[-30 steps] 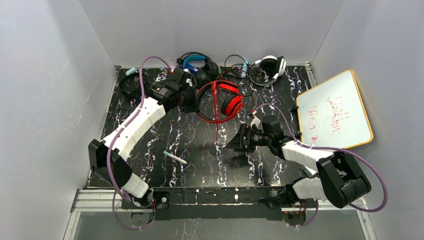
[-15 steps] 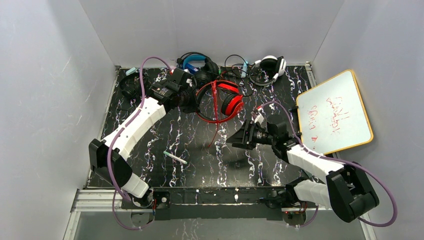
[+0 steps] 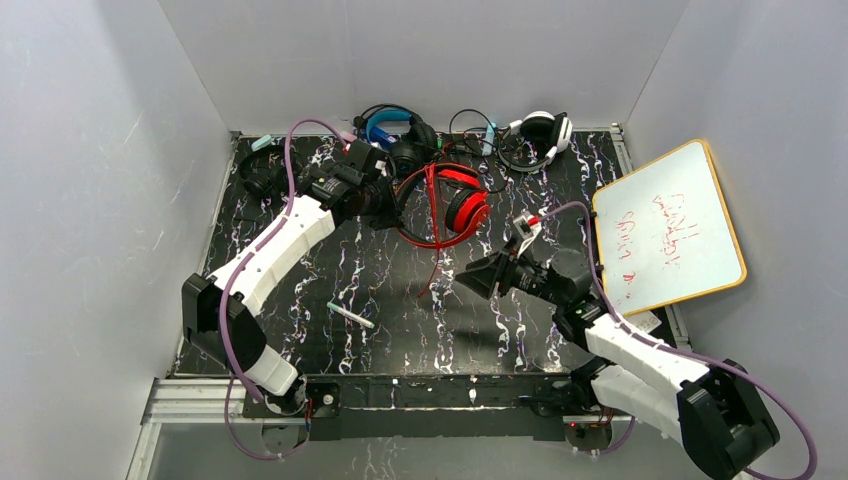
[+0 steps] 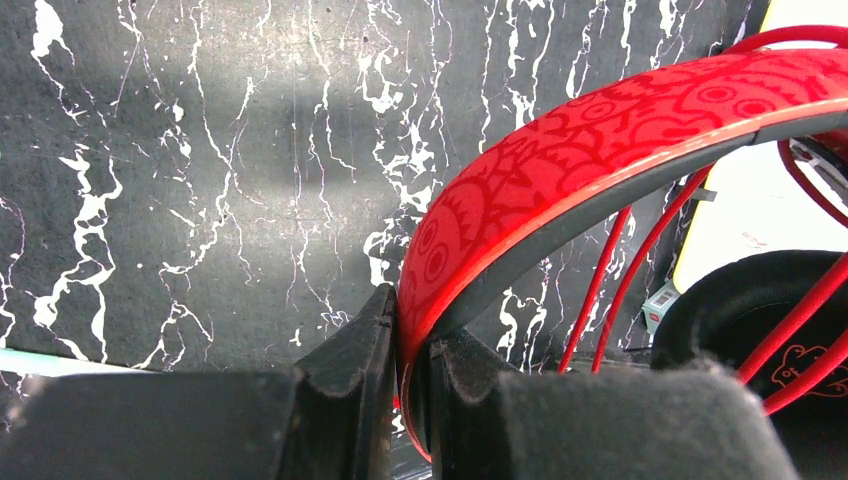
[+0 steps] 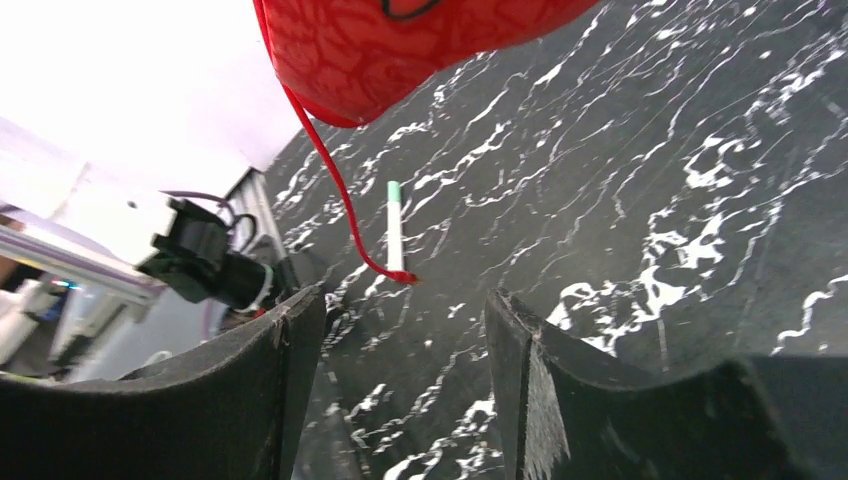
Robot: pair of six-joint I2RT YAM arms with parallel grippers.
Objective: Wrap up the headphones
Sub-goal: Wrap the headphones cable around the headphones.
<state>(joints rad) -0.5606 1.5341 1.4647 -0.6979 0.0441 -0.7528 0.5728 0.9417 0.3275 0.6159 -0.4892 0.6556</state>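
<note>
Since a second ago our right arm (image 3: 640,345) has drawn its elbow back; the right gripper (image 3: 468,282) sits left of the whiteboard (image 3: 668,225), jaws apart and empty, near the red cable (image 3: 433,262). Our left gripper (image 4: 408,335) clamps the red headphones (image 3: 460,196) by the headband (image 4: 560,170), farther left of the whiteboard.

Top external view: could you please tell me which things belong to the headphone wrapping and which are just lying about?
Job in hand: red headphones, held by the left gripper; their red cable; right gripper, open near the cable's end.
Lying about: whiteboard; marker; blue-banded headphones.
</note>
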